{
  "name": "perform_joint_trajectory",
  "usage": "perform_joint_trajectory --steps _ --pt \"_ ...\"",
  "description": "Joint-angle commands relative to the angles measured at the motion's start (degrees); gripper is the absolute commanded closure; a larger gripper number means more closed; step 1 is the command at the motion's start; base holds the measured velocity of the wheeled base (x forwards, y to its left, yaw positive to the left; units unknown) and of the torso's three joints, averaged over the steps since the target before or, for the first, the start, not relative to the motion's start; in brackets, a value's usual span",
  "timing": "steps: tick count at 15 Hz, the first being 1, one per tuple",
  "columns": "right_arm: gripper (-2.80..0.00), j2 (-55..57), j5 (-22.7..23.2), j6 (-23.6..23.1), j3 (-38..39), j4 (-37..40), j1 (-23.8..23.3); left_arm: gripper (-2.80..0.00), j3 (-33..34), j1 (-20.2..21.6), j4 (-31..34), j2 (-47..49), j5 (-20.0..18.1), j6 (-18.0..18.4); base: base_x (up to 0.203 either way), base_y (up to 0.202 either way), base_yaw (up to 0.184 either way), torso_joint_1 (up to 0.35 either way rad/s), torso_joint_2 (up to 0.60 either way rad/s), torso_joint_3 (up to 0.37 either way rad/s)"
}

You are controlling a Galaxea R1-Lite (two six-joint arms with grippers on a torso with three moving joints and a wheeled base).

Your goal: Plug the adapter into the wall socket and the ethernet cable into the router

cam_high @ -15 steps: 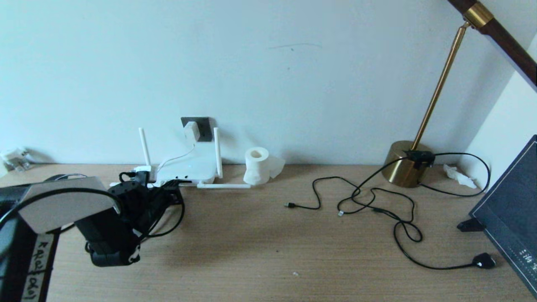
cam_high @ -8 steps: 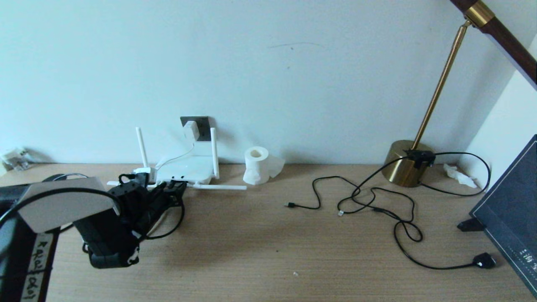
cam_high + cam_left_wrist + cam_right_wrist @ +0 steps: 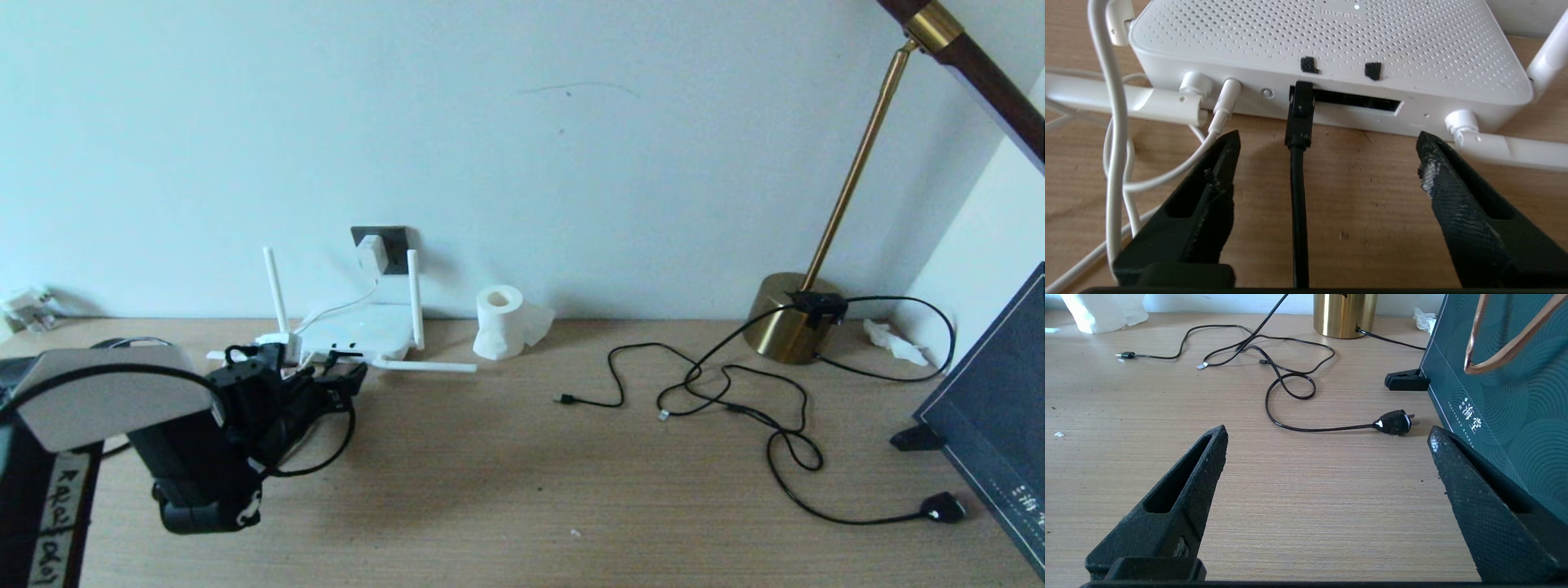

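The adapter (image 3: 371,252), a small white brick, sits plugged into the dark grey socket (image 3: 393,246) on the wall, its thin white cord drooping to the router (image 3: 359,333). The router, a flat white perforated box, lies on the desk below the socket, two antennas upright, two lying flat. The black ethernet cable (image 3: 1298,192) has its plug seated in the leftmost front port.
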Motion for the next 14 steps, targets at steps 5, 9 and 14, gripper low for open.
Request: perform_joint_trajectory --steps 5,9,14 --pt "-2.8 0.06 0.0 0.0 0.01 -0.03 0.01 -2.8 5.02 -0.76 -0.53 -3.77 -0.11 -0.13 0.0 0.0 0.0 0.0 0.0 0.0" --pt "-2.8 0.06 0.0 0.0 0.08 -0.01 0.01 -2.8 11.86 -2.06 -0.53 -12.04 -0.38 -0.06 0.0 0.0 0.0 0.0 0.0 0.0" --pt "-2.8 0.06 0.0 0.0 0.04 0.0 0.01 0.0 18.34 -3.7 -0.53 -28.7 0.4 0.73 0.0 0.0 0.0 0.0 0.0 0.0"
